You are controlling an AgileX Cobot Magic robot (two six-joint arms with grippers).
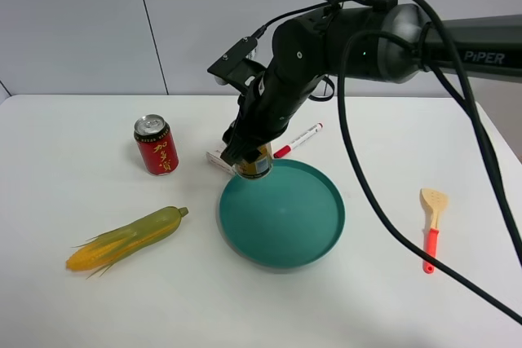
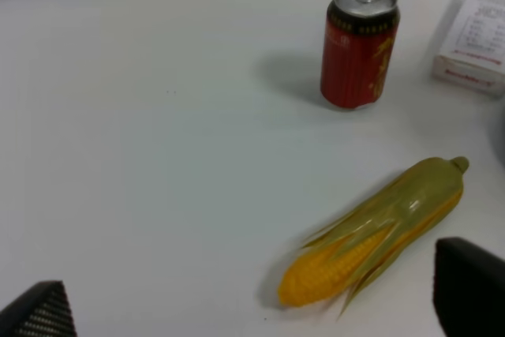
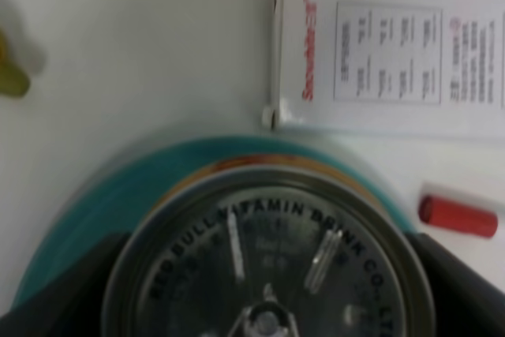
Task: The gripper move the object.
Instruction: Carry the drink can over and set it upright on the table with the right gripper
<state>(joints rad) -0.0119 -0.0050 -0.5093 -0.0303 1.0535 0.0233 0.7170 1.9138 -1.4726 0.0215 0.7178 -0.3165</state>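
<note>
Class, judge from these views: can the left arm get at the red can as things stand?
Probably yes. The left gripper is open, the red can stands unobstructed ahead, and the corn lies off to one side.

Bright, even overhead light; soft shadows; blurry right wrist close-up.

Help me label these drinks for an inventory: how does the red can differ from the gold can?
The red can is red with gold lettering; the gold can is gold-yellow. The red can stands free on the table; the gold can sits between the right claw's jaws at the teal plate's rim. The red can shows fully; the gold can is mostly hidden by the arm. Both are upright with silver tops.
</note>
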